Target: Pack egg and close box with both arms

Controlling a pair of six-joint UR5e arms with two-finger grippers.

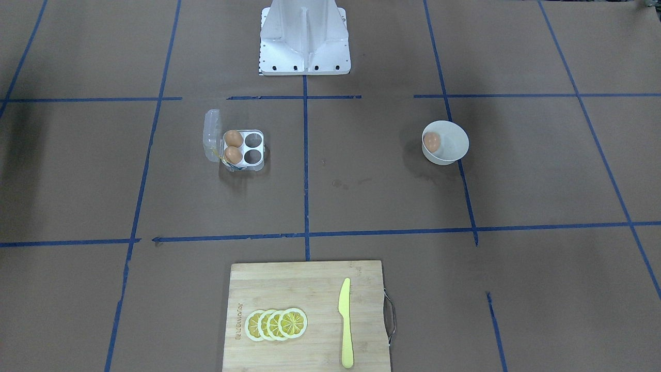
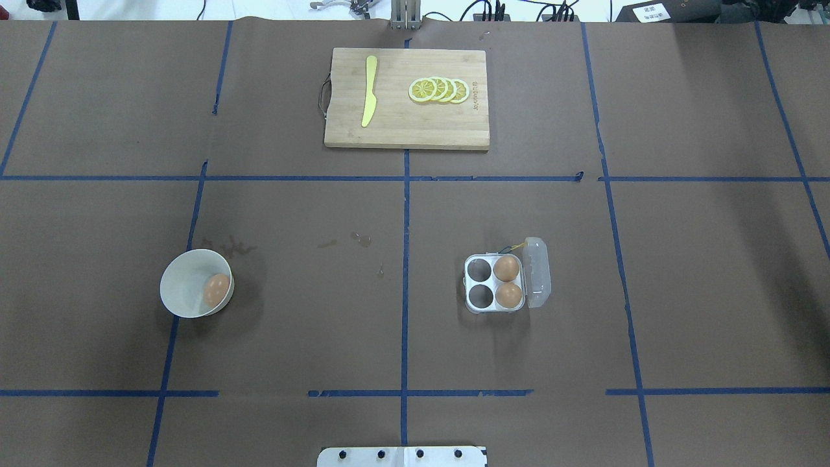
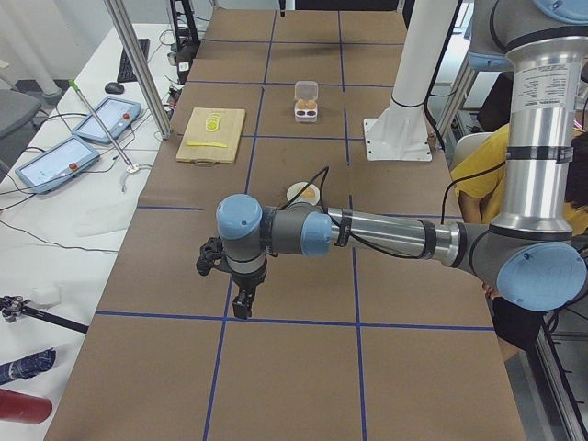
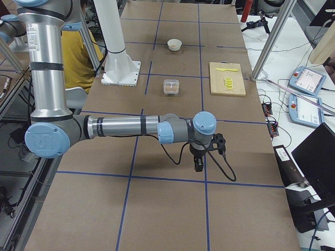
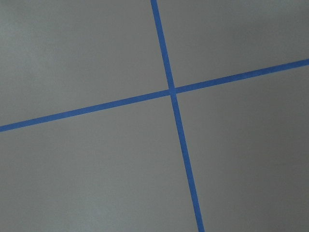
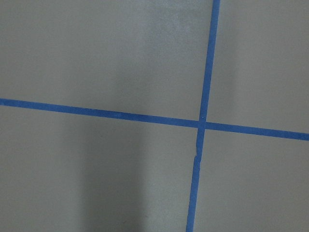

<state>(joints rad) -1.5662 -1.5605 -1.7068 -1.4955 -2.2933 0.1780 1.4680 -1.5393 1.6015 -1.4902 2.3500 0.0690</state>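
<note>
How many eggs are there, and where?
3. One egg lies in the bowl; a far egg and a near egg fill the box cells beside its open lid. None seems hidden.

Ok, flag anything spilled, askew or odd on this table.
Small dried-looking stains mark the brown paper near the table's centre, with more beside the white bowl. A yellowish string sticks out at the box's hinge corner. Nothing else stands out.
</note>
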